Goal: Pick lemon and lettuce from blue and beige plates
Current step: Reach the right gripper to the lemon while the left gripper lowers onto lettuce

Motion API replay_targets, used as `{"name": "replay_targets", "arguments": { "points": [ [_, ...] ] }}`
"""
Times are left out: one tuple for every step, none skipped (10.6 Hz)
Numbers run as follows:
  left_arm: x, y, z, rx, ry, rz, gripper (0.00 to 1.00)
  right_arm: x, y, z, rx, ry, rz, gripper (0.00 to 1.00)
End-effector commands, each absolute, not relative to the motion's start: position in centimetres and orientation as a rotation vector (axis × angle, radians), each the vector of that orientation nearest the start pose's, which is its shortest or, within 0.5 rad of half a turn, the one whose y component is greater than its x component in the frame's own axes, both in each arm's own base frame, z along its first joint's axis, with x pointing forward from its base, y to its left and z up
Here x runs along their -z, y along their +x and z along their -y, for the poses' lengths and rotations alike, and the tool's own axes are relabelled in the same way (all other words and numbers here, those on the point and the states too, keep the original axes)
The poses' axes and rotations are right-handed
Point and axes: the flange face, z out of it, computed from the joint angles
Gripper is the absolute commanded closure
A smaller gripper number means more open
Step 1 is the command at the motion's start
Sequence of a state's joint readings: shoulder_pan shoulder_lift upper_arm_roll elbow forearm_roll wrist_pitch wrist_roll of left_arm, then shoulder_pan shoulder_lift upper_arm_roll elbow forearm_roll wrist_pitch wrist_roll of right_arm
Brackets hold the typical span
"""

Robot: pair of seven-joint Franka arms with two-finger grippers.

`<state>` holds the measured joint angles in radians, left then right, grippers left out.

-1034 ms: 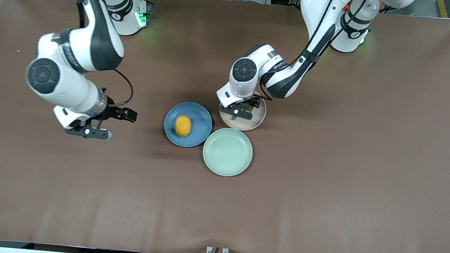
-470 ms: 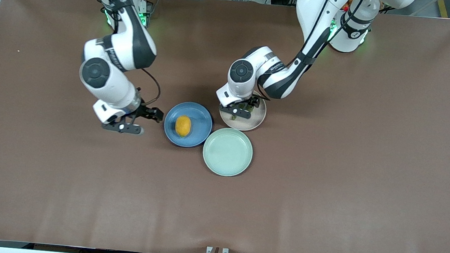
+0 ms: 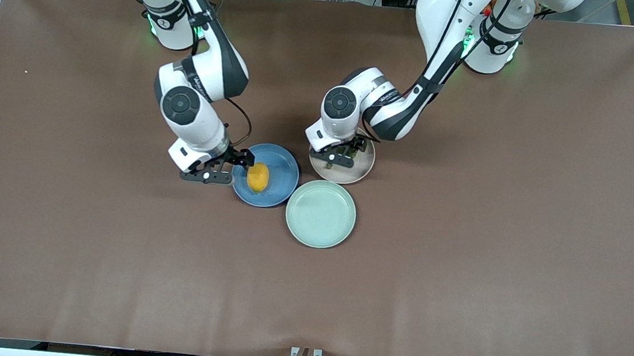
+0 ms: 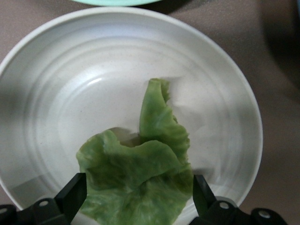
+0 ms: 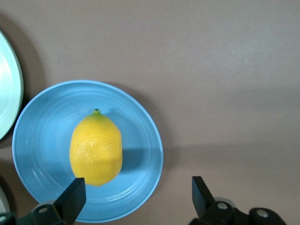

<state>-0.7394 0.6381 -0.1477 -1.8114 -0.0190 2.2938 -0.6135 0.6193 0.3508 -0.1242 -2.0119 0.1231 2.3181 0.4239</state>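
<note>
The lemon (image 5: 96, 147) lies on the blue plate (image 5: 140, 136), just off one fingertip of my right gripper (image 3: 226, 171), which hangs over that plate's rim at the right arm's end with its fingers (image 5: 70, 199) spread wide and holding nothing. The lettuce (image 4: 140, 173) lies in the beige plate (image 4: 61, 93), between the spread fingers (image 4: 72, 192) of my left gripper (image 3: 342, 154), low over it, not pinching. A mint-green plate (image 3: 321, 214) sits beside both plates, nearer the front camera.
</note>
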Motion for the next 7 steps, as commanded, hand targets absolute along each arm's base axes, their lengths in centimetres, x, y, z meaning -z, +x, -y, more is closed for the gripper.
{"name": "replay_targets", "arguments": {
  "points": [
    [-17.4, 40.4, 49.0, -0.248, -3.071, -0.366, 0.26, -26.3, 52.0, -30.5, -0.053, -3.102, -0.056, 0.00],
    [-17.3, 40.3, 49.0, -0.250, -3.070, -0.366, 0.50, -25.2, 51.9, -31.0, -0.041, -3.104, -0.065, 0.00],
    [-17.2, 40.3, 49.0, -0.251, -3.069, -0.365, 0.78, -24.6, 51.7, -31.5, -0.031, -3.104, -0.060, 0.00],
    [-17.1, 40.3, 49.0, -0.252, -3.068, -0.358, 1.00, -24.1, 51.6, -32.0, -0.017, -3.102, -0.063, 0.00],
    [-17.1, 40.4, 49.0, -0.249, -3.070, -0.341, 1.00, -23.3, 51.6, -32.1, -0.001, -3.101, -0.083, 0.00],
    [-17.2, 40.5, 49.0, -0.247, -3.071, -0.336, 1.00, -22.7, 51.3, -32.7, 0.003, -3.102, -0.081, 0.00],
    [-17.4, 40.5, 49.1, -0.242, -3.075, -0.337, 1.00, -22.2, 51.2, -33.0, 0.013, -3.101, -0.084, 0.00]
  ]
}}
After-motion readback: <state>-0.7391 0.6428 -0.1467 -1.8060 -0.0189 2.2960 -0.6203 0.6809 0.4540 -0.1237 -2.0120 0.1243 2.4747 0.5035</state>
